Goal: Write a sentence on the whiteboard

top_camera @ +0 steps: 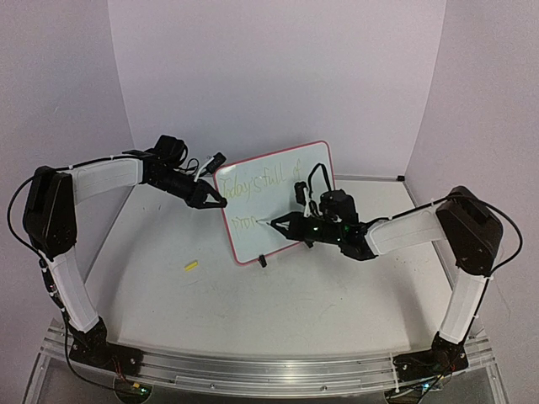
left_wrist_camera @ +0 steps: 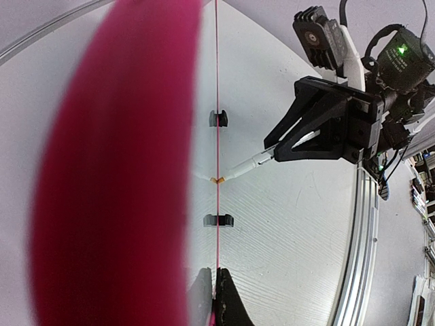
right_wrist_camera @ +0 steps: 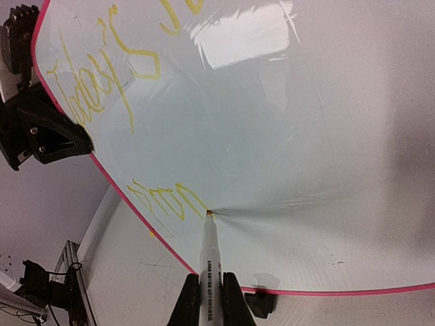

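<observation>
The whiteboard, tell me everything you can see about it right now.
The whiteboard is a small glossy white rectangle with a thin red, round-cornered frame and black clip feet. It stands upright on the table. The left gripper is shut on its left edge; the marker held in the right gripper touches its lower face. Its yellow cursive writing runs over two lines, the second ending at the marker tip.

The white whiteboard (right_wrist_camera: 306, 136) has a red frame, the sentence (top_camera: 257, 192) is yellow-green, the marker (right_wrist_camera: 207, 251) white.
</observation>
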Available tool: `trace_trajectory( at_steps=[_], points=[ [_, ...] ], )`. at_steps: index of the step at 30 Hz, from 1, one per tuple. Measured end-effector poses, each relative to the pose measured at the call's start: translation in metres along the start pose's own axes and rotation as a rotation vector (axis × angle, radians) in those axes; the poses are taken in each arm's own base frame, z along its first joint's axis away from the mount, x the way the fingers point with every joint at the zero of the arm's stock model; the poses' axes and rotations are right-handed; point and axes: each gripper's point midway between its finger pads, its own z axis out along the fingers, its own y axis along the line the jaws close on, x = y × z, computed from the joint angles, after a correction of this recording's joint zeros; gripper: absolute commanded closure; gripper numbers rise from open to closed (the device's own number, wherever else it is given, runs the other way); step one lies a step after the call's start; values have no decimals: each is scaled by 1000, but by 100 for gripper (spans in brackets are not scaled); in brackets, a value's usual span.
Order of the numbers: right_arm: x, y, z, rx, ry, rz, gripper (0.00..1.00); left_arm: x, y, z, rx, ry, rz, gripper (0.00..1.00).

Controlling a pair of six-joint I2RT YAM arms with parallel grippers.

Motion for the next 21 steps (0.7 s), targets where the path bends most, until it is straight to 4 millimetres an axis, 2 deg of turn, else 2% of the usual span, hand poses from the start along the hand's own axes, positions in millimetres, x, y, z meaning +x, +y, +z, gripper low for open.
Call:
trace_trajectory(
  at_steps=[6,21],
  points=[
    [-15,10,1,-27,-39,-8,100,0,0,0,0,0,0,100],
    [-17,7,1,-8,-60,5,100,0,0,0,0,0,0,100]
  ],
)
